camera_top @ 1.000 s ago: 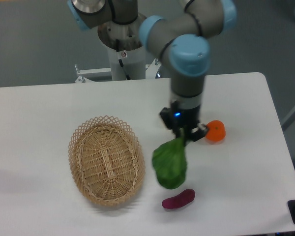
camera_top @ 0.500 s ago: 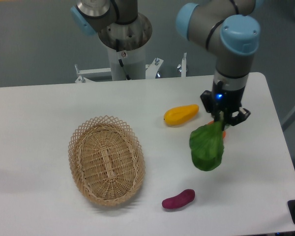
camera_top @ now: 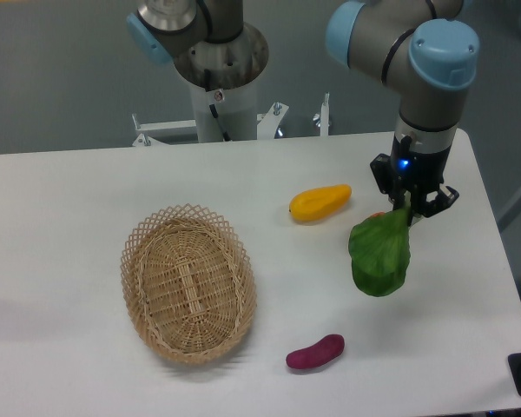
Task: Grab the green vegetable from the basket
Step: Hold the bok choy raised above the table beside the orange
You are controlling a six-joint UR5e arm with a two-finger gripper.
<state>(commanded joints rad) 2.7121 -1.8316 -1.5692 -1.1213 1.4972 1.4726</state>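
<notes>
Fingers pinch the green vegetable by its stem.

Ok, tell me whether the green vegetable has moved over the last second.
Yes. The green vegetable, hanging from the gripper, has moved right, away from the basket.

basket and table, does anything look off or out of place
Nothing spilled or damaged. The basket sits upright and holds nothing; the green vegetable hangs from the pincer off to its right. The yellow fruit and purple sweet potato lie loose on the table.
</notes>
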